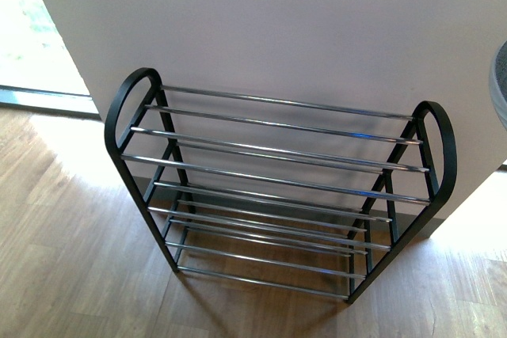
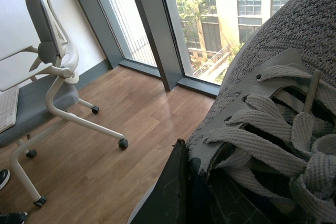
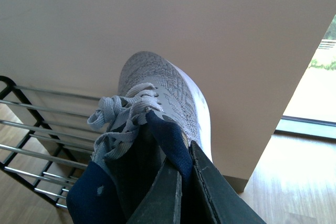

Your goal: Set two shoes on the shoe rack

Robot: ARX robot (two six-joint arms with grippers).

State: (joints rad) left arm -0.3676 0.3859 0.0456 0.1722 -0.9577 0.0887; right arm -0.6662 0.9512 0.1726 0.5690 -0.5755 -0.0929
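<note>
A pale wall [image 1: 317, 21] and wood floor [image 1: 63, 259] fill the front view; elsewhere, tall windows [image 2: 210, 24] and an office chair [image 2: 47, 77]. The shoe rack [image 1: 277, 172] stands centre frame against the wall, every chrome rod bare, so both placements remain. Jaws of the left gripper [image 2: 189, 182] seem closed on the collar of the left sneaker [image 2: 294, 77]; jaws of the right gripper [image 3: 184, 156] pinch the right sneaker [image 3: 163, 93] by its navy lining.

Wooden floor [image 1: 71, 275] with upright shoe rack [image 1: 448, 156]; also a wheeled chair [image 2: 47, 77]
</note>
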